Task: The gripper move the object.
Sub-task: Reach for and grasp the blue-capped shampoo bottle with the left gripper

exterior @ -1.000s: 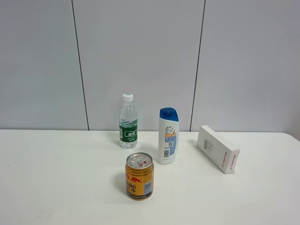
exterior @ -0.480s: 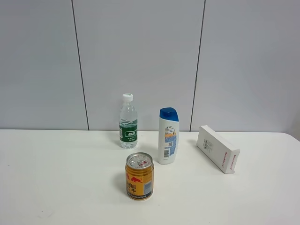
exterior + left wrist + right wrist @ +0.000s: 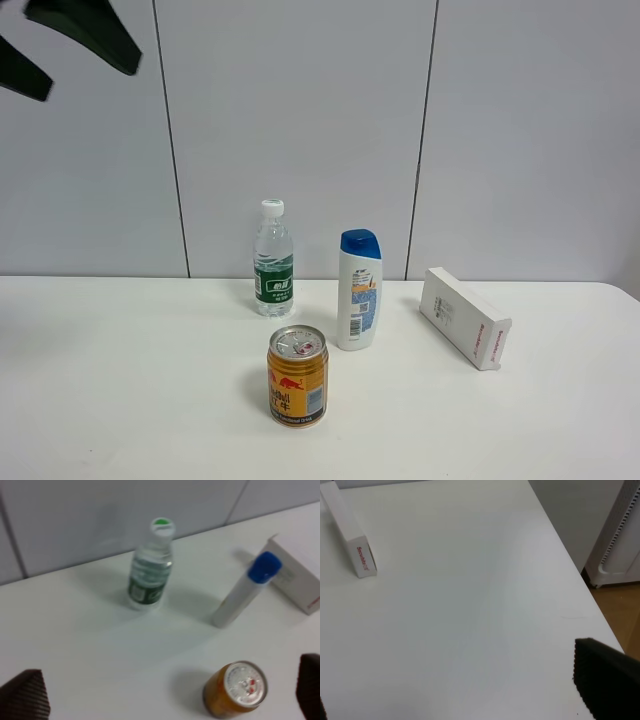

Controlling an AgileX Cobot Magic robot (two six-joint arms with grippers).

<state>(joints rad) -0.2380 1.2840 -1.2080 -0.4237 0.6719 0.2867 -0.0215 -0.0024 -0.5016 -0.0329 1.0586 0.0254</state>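
The white shampoo bottle [image 3: 359, 290] with a blue cap stands upright near the back of the white table [image 3: 120, 380], untouched. It also shows in the left wrist view [image 3: 245, 587]. My left gripper [image 3: 90, 82] hangs high at the top left, far above the table, with its black jaws wide apart and empty. In the left wrist view its fingertips [image 3: 22, 697] sit at the two lower corners. My right gripper [image 3: 465, 702] is open and empty over the right end of the table, away from the bottle.
A clear water bottle [image 3: 273, 260] stands left of the shampoo bottle. A gold drink can [image 3: 297, 376] stands in front of both. A white box [image 3: 465, 318] lies to the right. The table's right edge [image 3: 570, 565] drops to the floor.
My left gripper has come into the exterior high view at the top left. The bottles, can and box have not moved.
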